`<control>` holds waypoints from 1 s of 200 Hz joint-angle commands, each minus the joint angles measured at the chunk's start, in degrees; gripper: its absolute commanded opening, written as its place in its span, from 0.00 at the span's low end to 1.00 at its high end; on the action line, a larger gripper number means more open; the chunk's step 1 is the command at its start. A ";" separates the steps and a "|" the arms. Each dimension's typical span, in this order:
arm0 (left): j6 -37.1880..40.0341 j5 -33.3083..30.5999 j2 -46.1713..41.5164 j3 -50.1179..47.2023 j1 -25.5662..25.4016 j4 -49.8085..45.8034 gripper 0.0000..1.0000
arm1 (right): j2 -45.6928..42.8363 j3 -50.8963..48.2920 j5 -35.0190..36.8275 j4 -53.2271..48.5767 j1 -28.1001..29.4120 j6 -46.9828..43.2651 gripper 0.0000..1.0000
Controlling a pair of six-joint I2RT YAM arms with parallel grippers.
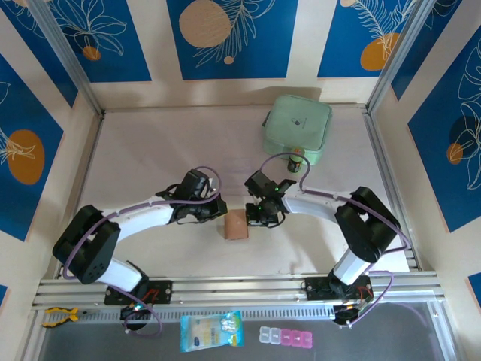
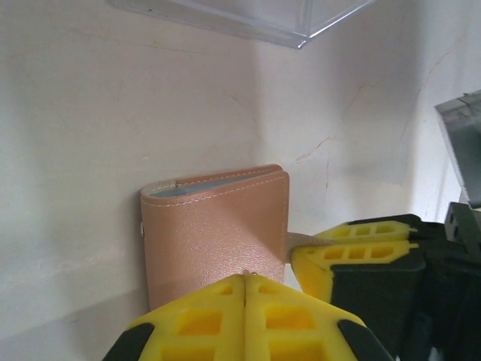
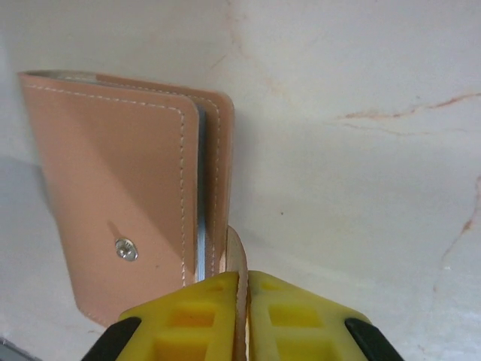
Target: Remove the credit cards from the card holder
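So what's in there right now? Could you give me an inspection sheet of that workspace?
Surface: pale table, faint reddish cracks.
Job's things: tan card holder lying with covers together, tab unsnapped.
Clutter: green pouch at the back; clear plastic piece; packet, pill box and yellow clamp in front of the rail.
Grippers: left gripper shut, tips at the card holder's edge; right gripper shut on its tab.
Cables: purple cables loop along both arms.
Surroundings: blue leaf-print panels, metal frame.
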 commanded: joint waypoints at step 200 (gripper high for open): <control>3.79 -1.76 -9.10 -3.92 2.65 0.78 0.12 | -3.52 10.47 2.10 -12.24 2.76 -3.55 0.11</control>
